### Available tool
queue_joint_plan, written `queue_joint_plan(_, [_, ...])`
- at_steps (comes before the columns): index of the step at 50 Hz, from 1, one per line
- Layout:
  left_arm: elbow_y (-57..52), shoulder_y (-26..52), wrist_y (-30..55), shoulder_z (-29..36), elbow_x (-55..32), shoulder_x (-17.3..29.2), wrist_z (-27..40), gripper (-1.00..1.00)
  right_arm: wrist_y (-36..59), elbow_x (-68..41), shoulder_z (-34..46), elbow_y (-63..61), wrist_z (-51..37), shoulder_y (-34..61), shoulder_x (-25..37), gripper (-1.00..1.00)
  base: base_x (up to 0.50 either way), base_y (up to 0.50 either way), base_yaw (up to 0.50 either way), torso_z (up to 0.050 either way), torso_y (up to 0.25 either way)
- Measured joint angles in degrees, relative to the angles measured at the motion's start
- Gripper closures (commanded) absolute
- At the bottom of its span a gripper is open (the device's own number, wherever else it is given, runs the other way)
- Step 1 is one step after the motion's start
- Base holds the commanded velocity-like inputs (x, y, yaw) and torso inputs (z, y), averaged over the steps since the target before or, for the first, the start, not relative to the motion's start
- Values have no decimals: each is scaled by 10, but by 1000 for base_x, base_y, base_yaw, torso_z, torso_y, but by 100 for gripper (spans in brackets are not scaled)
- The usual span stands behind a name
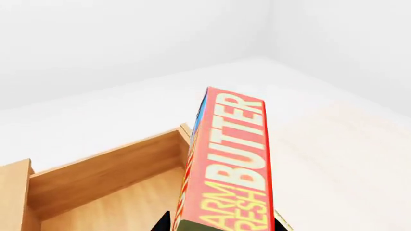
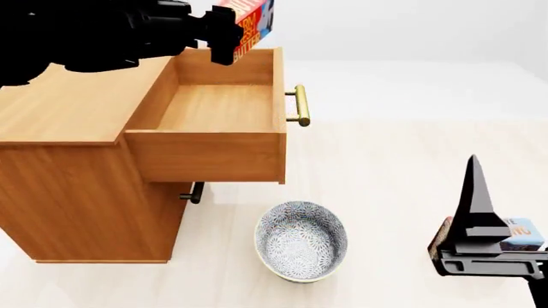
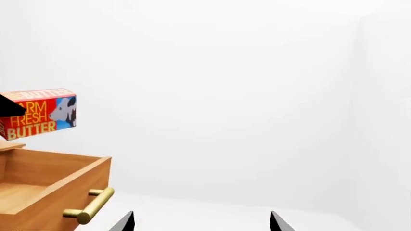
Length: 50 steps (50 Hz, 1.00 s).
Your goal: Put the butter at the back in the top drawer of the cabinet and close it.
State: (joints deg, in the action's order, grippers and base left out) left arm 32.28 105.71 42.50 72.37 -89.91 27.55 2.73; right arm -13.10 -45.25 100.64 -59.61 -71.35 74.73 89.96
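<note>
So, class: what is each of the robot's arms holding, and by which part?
The left tool holds the butter by one end, above the open top drawer. The right tool is open and empty.

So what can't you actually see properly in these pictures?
- Left gripper: its fingertips, head view, hidden behind the butter.
- Second box on the floor: head view, mostly hidden by the right gripper.
- Lower drawer's handle: head view, shadowed under the open top drawer.
- Cabinet: cut off in both wrist views.

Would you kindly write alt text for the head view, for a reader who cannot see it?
The left gripper holds the butter above the far edge of the open top drawer of the cabinet. A patterned bowl sits on the floor in front.
</note>
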Motion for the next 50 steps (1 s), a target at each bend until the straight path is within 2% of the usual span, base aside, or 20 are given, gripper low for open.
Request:
queue_joint_plan(30, [352, -5, -59, 71, 104, -172, -171, 100, -13, 43, 16, -3, -14, -23, 0, -100, 0, 0, 0, 1, 1])
queue_joint_plan(40, [400, -15, -59, 56, 134, -197, -194, 100, -14, 44, 17, -3, -12, -25, 0, -100, 0, 0, 0, 0, 1])
queue_joint_plan(50, [419, -27, -47, 4, 189, -209, -202, 100, -16, 45, 17, -1, -11, -27, 0, -100, 0, 0, 0, 0, 1])
